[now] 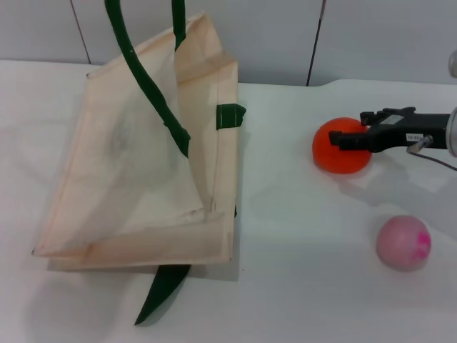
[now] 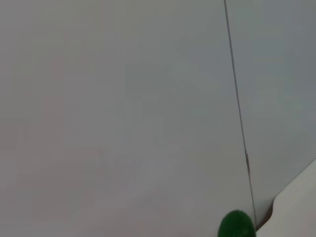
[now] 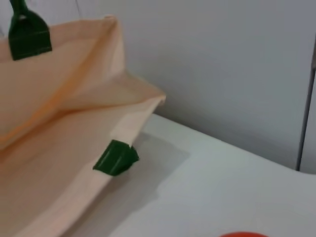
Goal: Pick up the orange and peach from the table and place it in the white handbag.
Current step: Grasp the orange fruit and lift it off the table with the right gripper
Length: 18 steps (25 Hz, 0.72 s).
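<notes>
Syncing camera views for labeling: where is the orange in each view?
Head view: the orange sits right of centre on the table, at the right gripper.
Left wrist view: not in it.
Right wrist view: only an orange sliver at the lower edge.
Shared landmark: the bag's green strap tab.

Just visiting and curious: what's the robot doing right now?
Right gripper at the orange, grip unclear. Peach waiting on table. Handbag held open; path clear.

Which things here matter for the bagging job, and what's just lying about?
For the job:
- orange, at the right gripper
- peach, loose on the table
- white handbag, mouth held open

Lying about:
- nothing else
</notes>
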Available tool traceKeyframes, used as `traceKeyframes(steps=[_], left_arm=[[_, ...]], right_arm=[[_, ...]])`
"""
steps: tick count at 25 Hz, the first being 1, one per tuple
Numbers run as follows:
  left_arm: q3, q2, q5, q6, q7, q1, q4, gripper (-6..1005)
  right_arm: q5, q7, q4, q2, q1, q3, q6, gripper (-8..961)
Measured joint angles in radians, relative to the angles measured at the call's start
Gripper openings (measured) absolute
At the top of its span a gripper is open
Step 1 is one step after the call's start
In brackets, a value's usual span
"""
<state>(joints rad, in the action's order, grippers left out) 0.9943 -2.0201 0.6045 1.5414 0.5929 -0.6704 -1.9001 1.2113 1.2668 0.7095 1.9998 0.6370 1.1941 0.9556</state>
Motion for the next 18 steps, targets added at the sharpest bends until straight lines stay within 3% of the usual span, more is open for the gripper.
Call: traceKeyframes(steps=[5, 18], left_arm=[[0.005, -0.001, -0.012, 0.008, 0.001, -0.002, -0.010, 122], [0.007, -0.004, -0.012, 0.016, -0.002, -0.006, -0.039, 122]], right_arm=[[-0.005, 0.001, 0.003, 0.000, 0.003, -0.020, 0.008, 889], [-0.046, 0.001, -0.088, -0.041, 0.054, -0.041, 0.003, 888]])
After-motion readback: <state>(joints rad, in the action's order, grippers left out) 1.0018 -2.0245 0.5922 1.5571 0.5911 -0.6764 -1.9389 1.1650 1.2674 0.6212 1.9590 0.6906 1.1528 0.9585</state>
